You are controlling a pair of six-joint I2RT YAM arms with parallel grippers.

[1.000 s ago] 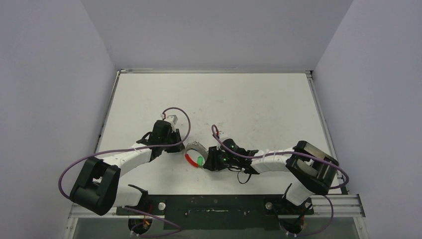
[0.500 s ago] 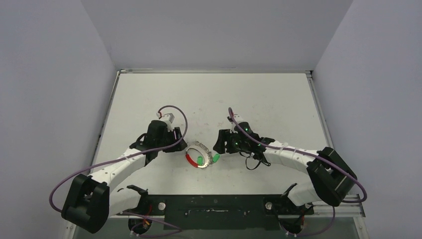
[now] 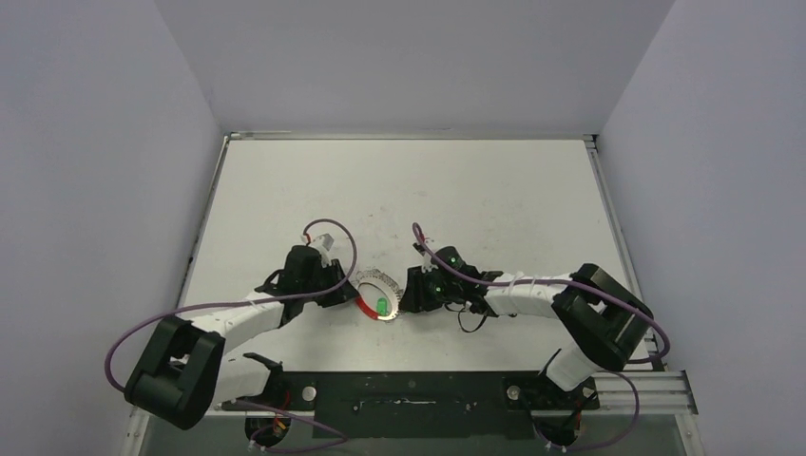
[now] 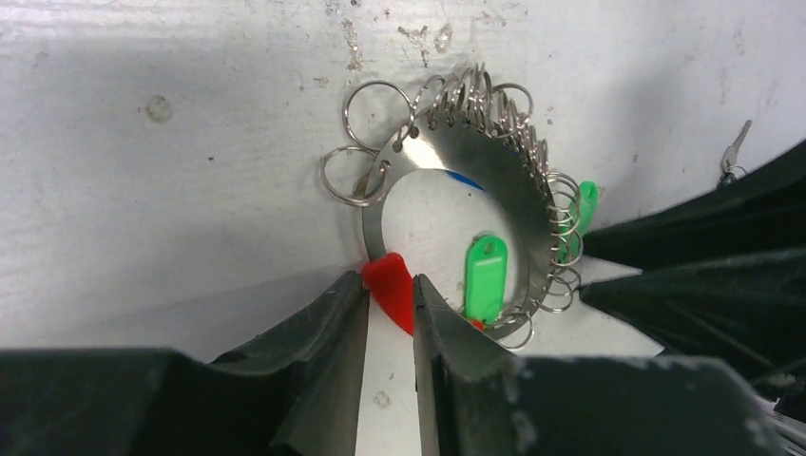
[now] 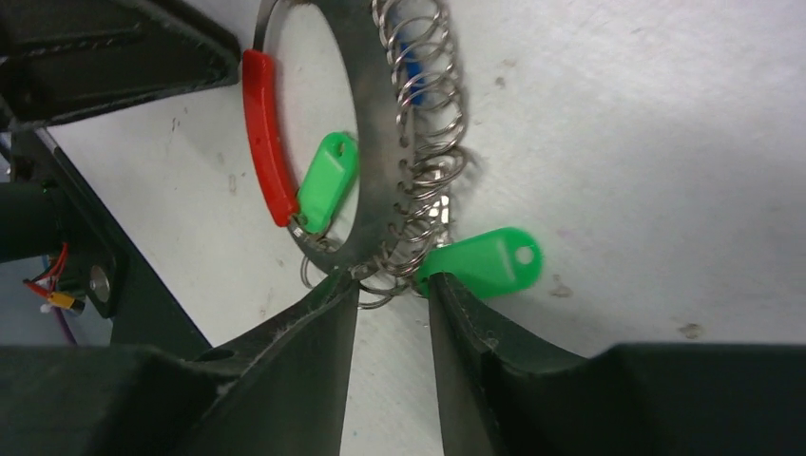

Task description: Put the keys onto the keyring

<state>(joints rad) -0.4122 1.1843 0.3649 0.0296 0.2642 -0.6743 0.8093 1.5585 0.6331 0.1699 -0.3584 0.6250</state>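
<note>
The keyring [image 3: 378, 282], a silvery band with coiled rings and a red section, lies on the table between both grippers. My left gripper [image 4: 391, 285] is shut on the red section [image 4: 390, 277]. My right gripper [image 5: 392, 283] is open a narrow gap, its tips straddling the small rings at the keyring's [image 5: 366, 114] edge. One green key [image 5: 326, 180] lies inside the loop and also shows in the left wrist view [image 4: 485, 271]. A second green key [image 5: 485, 261] lies outside the loop, against my right finger. A blue key [image 5: 407, 57] is mostly hidden under the coil.
The white table [image 3: 494, 190] is walled on the left, right and back. A black rail [image 3: 409, 391] runs along the near edge. Purple cables loop over both arms. A thin black wire loop [image 3: 468, 325] hangs by my right wrist.
My right gripper swung away from the keyring, leaving the second green key beside it, then came back to the ring's right edge. My left gripper moved nearer, onto the red section.
</note>
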